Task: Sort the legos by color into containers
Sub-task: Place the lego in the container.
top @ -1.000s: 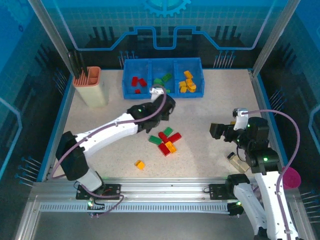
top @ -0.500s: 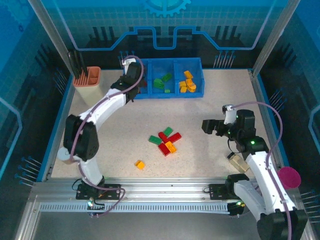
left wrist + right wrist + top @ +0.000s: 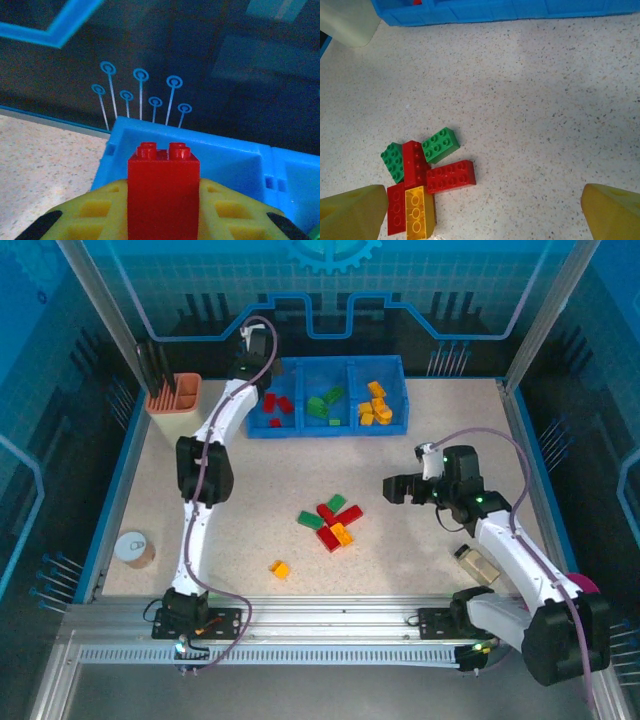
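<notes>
left gripper (image 3: 164,215) clenches a red brick (image 3: 164,175) over the blue bin (image 3: 235,165), at the leftmost compartment where other reds (image 3: 272,403) lie; right gripper (image 3: 482,215), spread wide and empty, hovers beside the mixed pile (image 3: 422,175) on the table (image 3: 545,100), likely lining up a pick.

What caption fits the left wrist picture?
Left pincer holds a small red plastic brick by the blue plastic bin.

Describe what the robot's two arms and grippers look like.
The left arm and right arm share one build: white links, black joint housings, small green lights, and a mauve cable looping alongside each. The left gripper has yellow fingers with a moulded grid; the right gripper has plain yellow fingers.
</notes>
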